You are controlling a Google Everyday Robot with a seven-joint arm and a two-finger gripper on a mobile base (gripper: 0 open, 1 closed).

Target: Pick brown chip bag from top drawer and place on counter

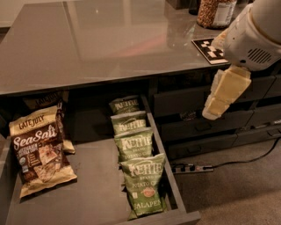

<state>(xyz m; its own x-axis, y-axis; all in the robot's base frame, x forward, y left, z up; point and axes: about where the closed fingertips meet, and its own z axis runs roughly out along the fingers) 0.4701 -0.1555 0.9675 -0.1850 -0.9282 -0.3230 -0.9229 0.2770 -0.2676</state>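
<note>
The brown chip bag (39,154), tan with a dark "Sea Salt" panel, lies tilted at the left of the open top drawer (92,193). A second similar bag (44,100) sits behind it, partly under the counter. The glossy grey counter (109,39) spans the top of the view. My gripper (221,99), cream-coloured, hangs from the white arm (257,35) at the right. It is in front of the closed drawer fronts, well right of the open drawer and far from the brown bag. It holds nothing that I can see.
A row of several green Kettle bags (142,184) stands along the drawer's right wall. A jar (216,12) and a black-and-white marker tag (210,47) sit on the counter's right end. Closed drawers (193,127) are at right; a power strip (191,168) and cable lie on the floor.
</note>
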